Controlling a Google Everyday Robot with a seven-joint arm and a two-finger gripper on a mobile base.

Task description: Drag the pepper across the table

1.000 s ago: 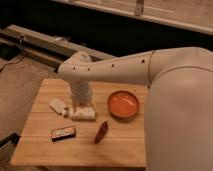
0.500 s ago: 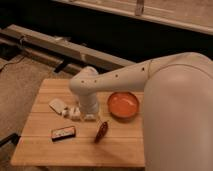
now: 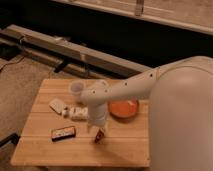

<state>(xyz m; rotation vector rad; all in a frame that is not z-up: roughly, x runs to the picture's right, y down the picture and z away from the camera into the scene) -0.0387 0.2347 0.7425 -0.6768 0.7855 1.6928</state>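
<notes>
Reaching in from the right, the robot's white arm (image 3: 131, 89) crosses above the table (image 3: 40, 150), bends at a rounded joint over the table's far middle part, and turns down into a thick wrist section. At the lower end of that wrist sits the gripper (image 3: 95, 128), low over the middle of the tabletop and pointing down. It is just behind and above the pepper (image 3: 99, 136). How wide the gripper stands and whether it touches the pepper cannot be told, because the wrist covers too much of it, but it has hold of nothing.

The pepper is a small, dark red, tapered thing lying on the planks a little in front of the table's centre, toward the near edge.

To its left, near but apart from it, lies a black block (image 3: 63, 132) with white marks, set slightly askew. Behind the block, 2 pale objects rest on the table: a flat white piece (image 3: 57, 105) toward the left, and a white packet (image 3: 77, 113) just beside the wrist.

An orange bowl (image 3: 123, 108) stands on the right part of the table, behind and to the right of the pepper, its far rim partly covered by the arm.

Beyond the table's far edge, a long grey rail (image 3: 75, 50) runs across dark ground.
</notes>
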